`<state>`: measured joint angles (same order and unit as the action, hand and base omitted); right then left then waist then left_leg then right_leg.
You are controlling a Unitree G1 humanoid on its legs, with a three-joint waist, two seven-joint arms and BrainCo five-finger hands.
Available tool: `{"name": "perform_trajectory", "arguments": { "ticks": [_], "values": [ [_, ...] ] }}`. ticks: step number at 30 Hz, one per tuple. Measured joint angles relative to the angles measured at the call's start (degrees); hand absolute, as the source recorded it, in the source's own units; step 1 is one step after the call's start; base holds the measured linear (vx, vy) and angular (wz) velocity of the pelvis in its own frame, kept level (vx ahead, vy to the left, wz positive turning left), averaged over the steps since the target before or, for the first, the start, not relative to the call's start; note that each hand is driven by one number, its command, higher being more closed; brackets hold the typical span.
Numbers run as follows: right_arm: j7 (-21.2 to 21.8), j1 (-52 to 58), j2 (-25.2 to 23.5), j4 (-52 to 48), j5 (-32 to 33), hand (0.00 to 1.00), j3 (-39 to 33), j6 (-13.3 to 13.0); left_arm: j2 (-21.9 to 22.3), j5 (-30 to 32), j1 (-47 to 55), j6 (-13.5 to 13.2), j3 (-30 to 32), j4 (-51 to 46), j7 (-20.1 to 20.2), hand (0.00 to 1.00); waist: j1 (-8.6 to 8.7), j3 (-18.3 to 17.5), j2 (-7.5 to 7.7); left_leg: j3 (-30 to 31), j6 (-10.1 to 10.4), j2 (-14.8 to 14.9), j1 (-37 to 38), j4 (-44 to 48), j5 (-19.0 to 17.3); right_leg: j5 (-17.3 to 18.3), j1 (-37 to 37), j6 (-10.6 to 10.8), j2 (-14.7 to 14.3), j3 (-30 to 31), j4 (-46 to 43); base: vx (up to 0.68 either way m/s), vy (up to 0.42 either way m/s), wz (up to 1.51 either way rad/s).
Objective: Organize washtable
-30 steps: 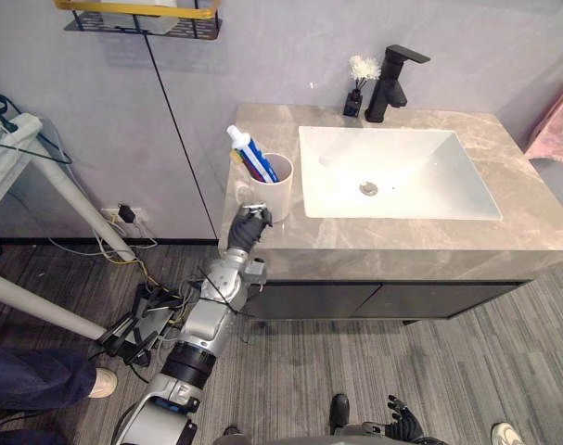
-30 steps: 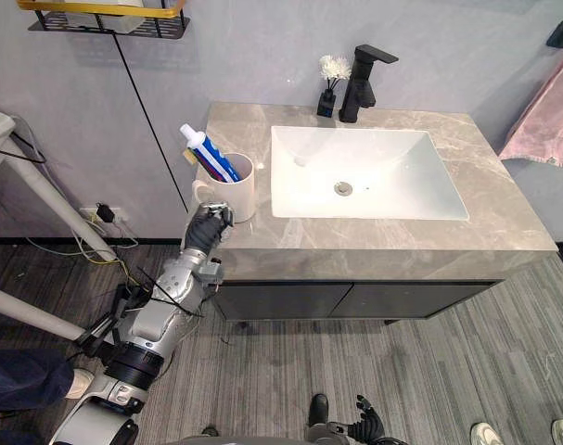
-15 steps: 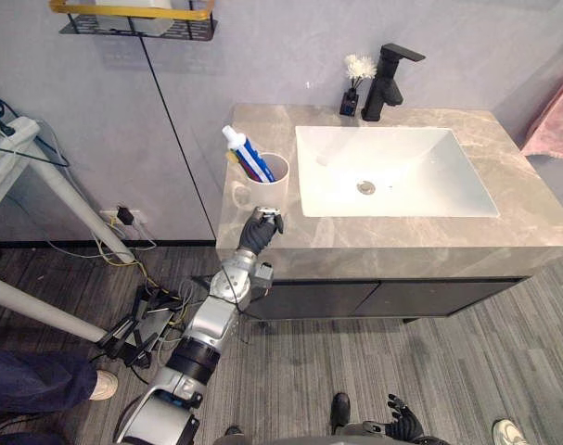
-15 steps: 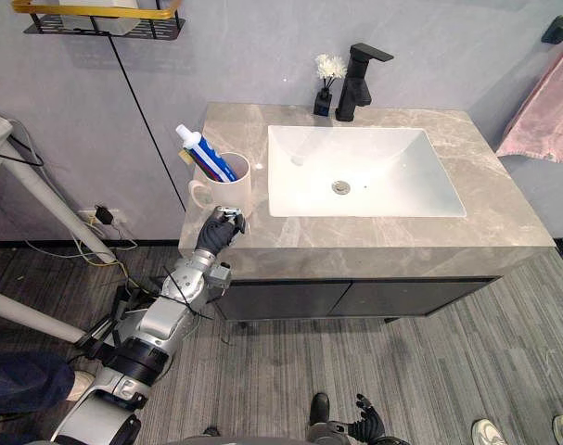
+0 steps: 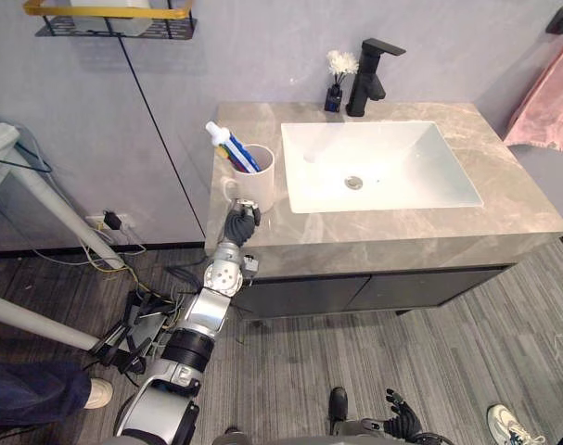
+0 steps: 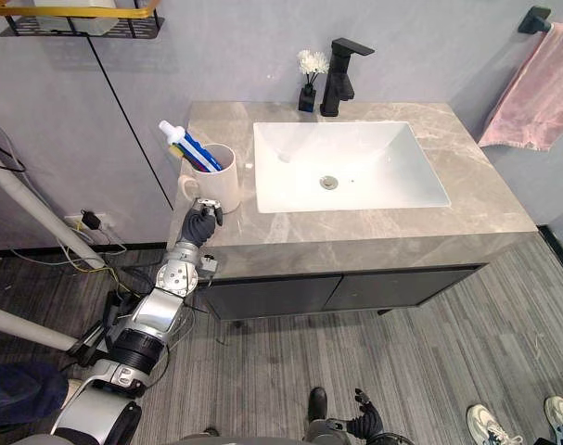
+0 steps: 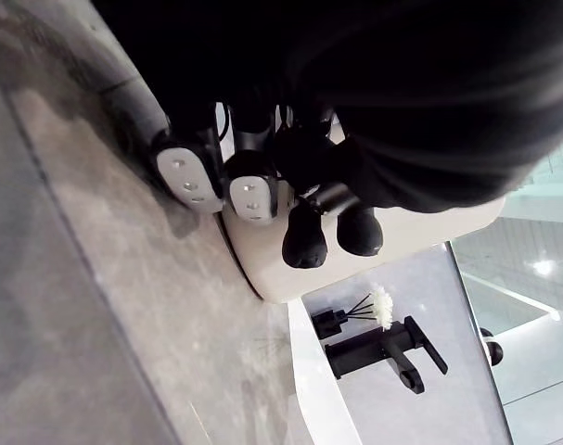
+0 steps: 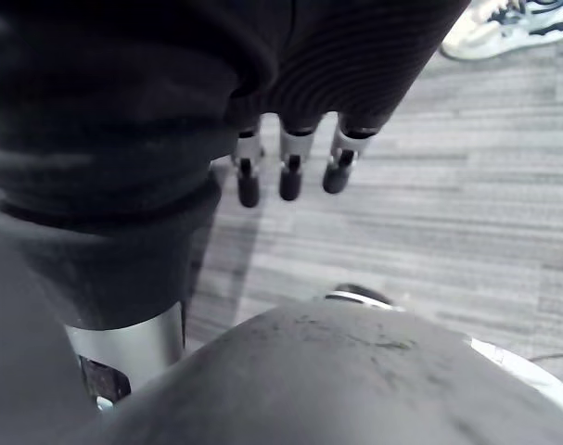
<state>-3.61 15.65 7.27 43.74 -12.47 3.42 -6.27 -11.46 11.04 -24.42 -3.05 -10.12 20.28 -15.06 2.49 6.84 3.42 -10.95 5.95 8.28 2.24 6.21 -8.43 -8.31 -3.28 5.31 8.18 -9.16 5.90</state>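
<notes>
A white mug (image 5: 256, 185) stands at the left end of the grey stone washtable (image 5: 402, 227), holding a white and blue toothpaste tube (image 5: 229, 146) and toothbrushes. My left hand (image 5: 241, 222) rests on the counter's front edge, just in front of the mug and below its handle. In the left wrist view its fingers (image 7: 249, 190) are curled, with the dark tips against the mug's (image 7: 290, 269) lower wall and nothing held in them. My right hand (image 8: 288, 171) hangs low over the floor with its fingers straight.
A white basin (image 5: 374, 167) fills the middle of the counter. A black tap (image 5: 369, 65) and a small vase of white flowers (image 5: 335, 82) stand behind it. A pink towel (image 5: 550, 93) hangs at the right. A person's shoes (image 5: 513, 428) show at the lower right.
The camera has turned, so the whole scene sits further left. My left hand has slid slightly towards the mug's handle side and stays at its base. The mug has not moved.
</notes>
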Motion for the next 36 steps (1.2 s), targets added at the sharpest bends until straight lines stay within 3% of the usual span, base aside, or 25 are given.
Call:
{"name": "perform_trajectory", "arguments": {
  "ticks": [10, 21, 23, 36],
  "values": [
    [-1.4, 0.0, -0.2, -0.3, -1.6, 0.0, 1.3, -0.2, -1.0, -0.8, -3.0, 0.6, 1.7, 1.4, -2.2, 1.0, 0.2, 0.9, 1.06, -0.6, 0.1, 0.5, -0.1, 1.0, -0.8, 0.0, -0.1, 0.0, -0.4, 0.6, -0.2, 0.0, -0.001, -0.03],
    [-1.7, 0.0, -0.1, -0.8, -1.6, 0.0, 1.2, -0.8, -0.6, -4.4, -5.6, 0.6, 0.8, 1.9, -2.6, 1.0, 0.27, 2.3, 1.06, -1.7, 0.0, 0.7, -0.7, 2.8, -2.0, -0.2, -0.6, -0.2, -0.6, 1.7, -0.2, -0.02, 0.003, -0.05],
    [-1.8, 0.0, -0.1, -1.3, -1.6, 0.0, 1.2, -0.7, 0.4, -8.1, -6.8, 0.6, 0.5, 2.3, -2.5, 1.0, 0.56, 2.4, 1.0, -1.8, 0.0, 0.7, -1.0, 2.8, -2.0, -0.2, -1.1, -0.2, -0.6, 1.8, -0.2, 0.0, 0.0, 0.0],
    [-2.3, 0.0, 0.2, -2.6, -1.6, 0.0, 0.9, 0.1, 3.0, -17.6, -7.7, -0.7, -3.3, 0.4, 1.3, 1.0, 0.61, 3.6, 0.17, -3.4, 0.1, 0.9, -0.7, 2.7, -2.3, -0.4, -1.8, -0.4, -1.0, 3.3, -0.2, -0.02, -0.004, -0.06]
  ]
}}
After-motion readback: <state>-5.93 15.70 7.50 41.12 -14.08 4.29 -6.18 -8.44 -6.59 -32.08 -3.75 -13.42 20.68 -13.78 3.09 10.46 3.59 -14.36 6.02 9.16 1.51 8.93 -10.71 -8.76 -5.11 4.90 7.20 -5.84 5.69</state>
